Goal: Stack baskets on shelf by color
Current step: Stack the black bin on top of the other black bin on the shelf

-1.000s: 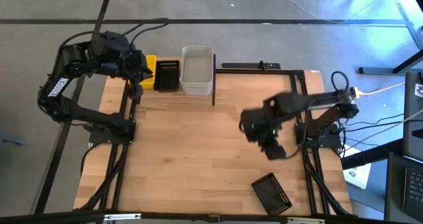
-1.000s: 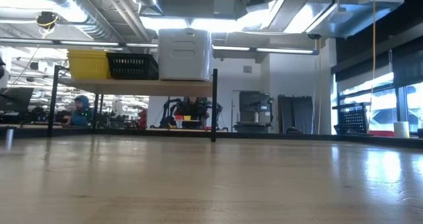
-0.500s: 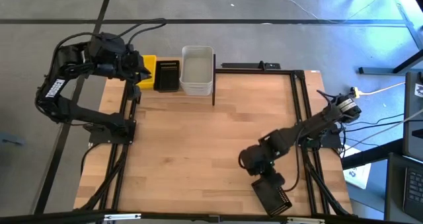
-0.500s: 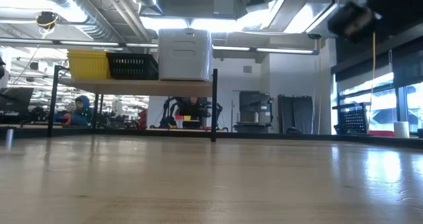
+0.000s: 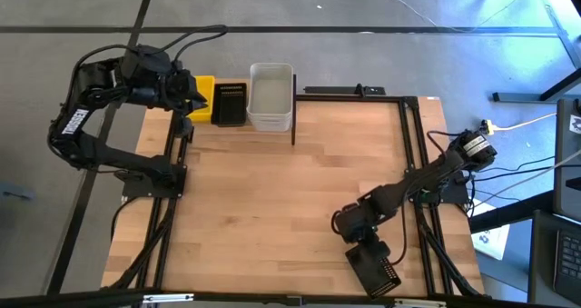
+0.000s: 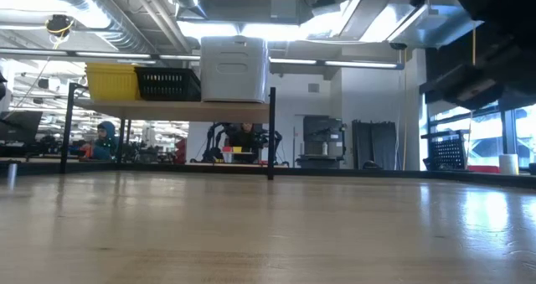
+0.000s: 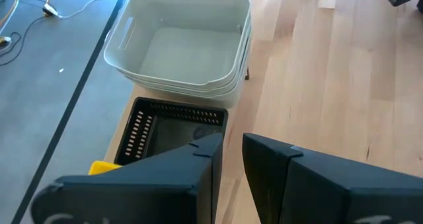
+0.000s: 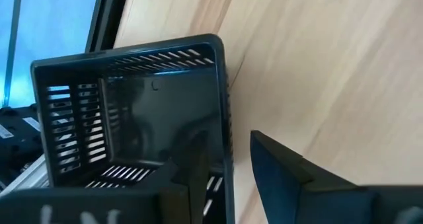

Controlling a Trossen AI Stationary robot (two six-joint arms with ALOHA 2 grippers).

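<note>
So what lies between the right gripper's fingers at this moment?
In the right wrist view, the right gripper straddles one wall of the black basket: one finger inside, one outside, over bare wooden tabletop.

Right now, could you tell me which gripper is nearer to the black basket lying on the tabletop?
The right gripper. Its open fingers straddle one wall of the black basket at the table's near edge. The left gripper hovers by the shelf at the far left corner.

Shelf (image 6: 167, 110) carries yellow, black, white baskets (image 6: 234, 69); tabletop (image 5: 272, 199) carries black basket (image 5: 374, 267)
</note>
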